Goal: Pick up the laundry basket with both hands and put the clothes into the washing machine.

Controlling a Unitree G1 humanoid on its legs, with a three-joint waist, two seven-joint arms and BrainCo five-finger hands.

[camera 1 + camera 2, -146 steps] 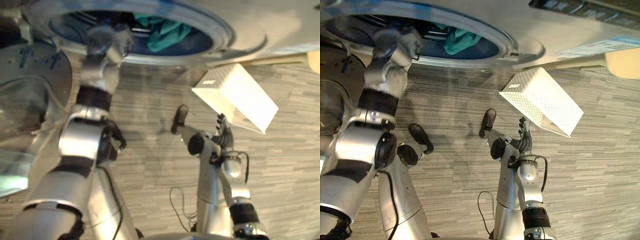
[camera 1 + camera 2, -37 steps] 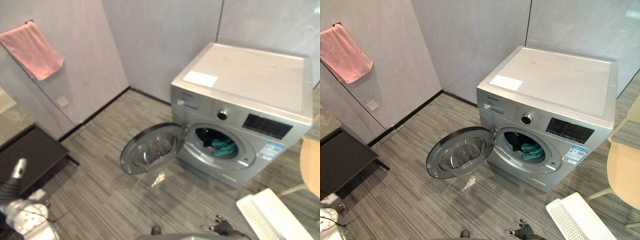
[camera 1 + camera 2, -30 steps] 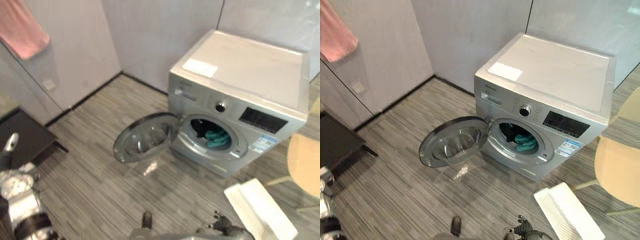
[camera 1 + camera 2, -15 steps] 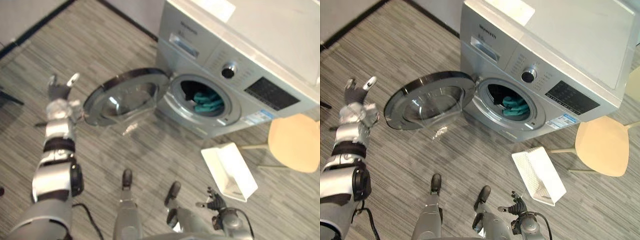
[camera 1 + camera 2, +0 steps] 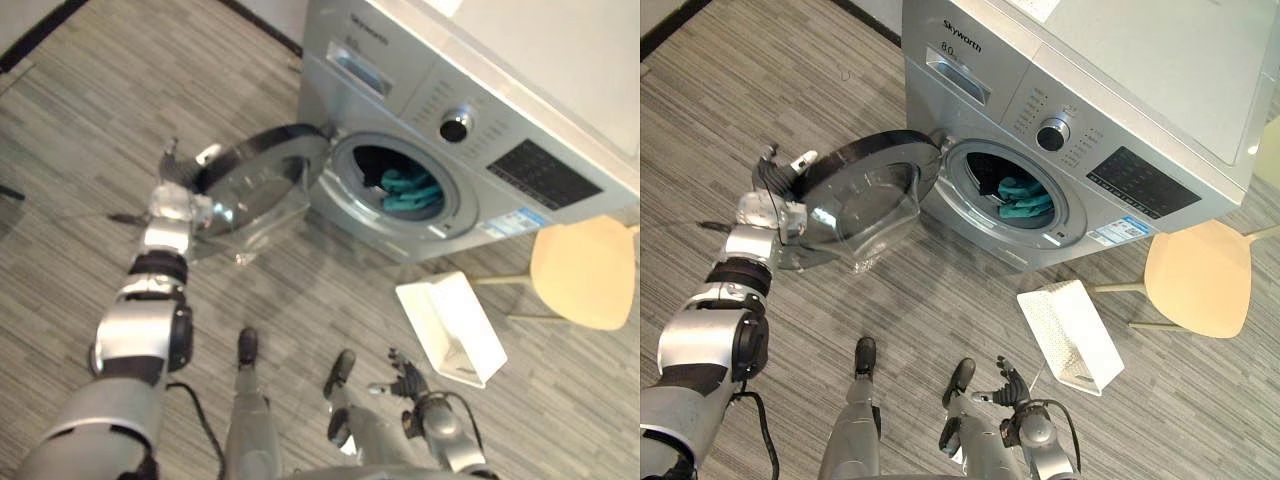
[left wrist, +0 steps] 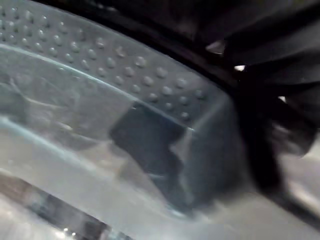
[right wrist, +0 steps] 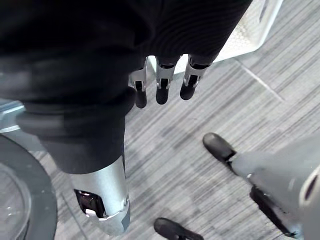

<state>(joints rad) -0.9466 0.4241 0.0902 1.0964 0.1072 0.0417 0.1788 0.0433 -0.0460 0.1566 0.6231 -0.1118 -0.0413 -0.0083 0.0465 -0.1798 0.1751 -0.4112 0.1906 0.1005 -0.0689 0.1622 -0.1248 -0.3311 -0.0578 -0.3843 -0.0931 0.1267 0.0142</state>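
Teal clothes [image 5: 1020,197] lie inside the washing machine [image 5: 1110,90]; the white laundry basket [image 5: 1070,337] lies tipped on the floor [image 5: 940,300], empty. Your left hand [image 5: 770,207], fingers spread, meets the open door [image 5: 865,195], presumably to shut it. Your right hand [image 5: 405,381] hangs idle, fingers apart.

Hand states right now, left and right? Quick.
Left hand: open, fingers straight, at the edge of the washer door, gripping nothing.
Right hand: open, fingers relaxed, empty, low over the floor near the basket.
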